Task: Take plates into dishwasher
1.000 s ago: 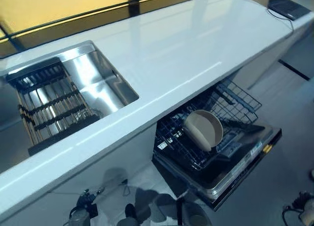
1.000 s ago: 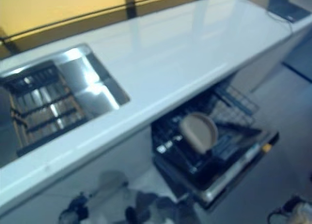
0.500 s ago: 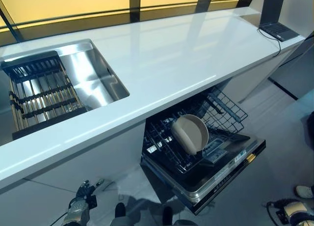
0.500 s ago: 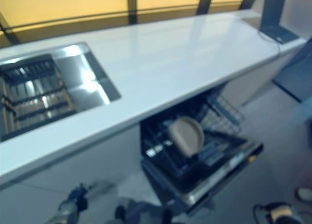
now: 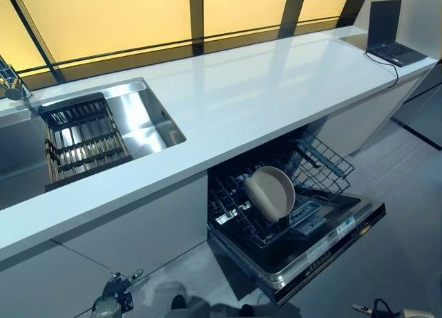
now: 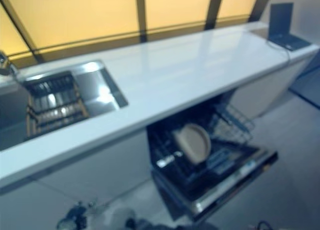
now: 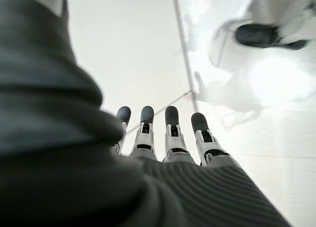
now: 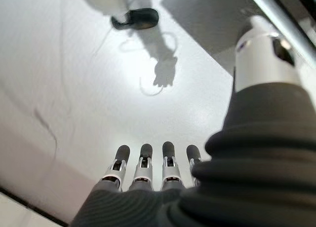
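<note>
A single beige plate (image 5: 271, 192) stands on edge in the lower wire rack (image 5: 319, 164) of the open dishwasher (image 5: 324, 247), under the white counter (image 5: 262, 90). No other plate shows on the counter or in the sink. My left hand (image 7: 170, 138) hangs low over the floor with straight fingers and holds nothing; it also shows at the bottom left of the left eye view as the left hand (image 5: 110, 305). My right hand (image 8: 143, 175) hangs the same way, fingers straight and empty, far from the plate.
A steel sink (image 5: 141, 117) at the counter's left holds a dark slatted drying rack (image 5: 83, 138), with a faucet (image 5: 8, 83) beside it. An open laptop (image 5: 390, 48) sits at the counter's far right end. The dishwasher door juts out over the floor.
The whole picture has shifted, so the camera moved: more of the yellow window and the faucet now show. The plate, rack and dishwasher door stay as they were.
</note>
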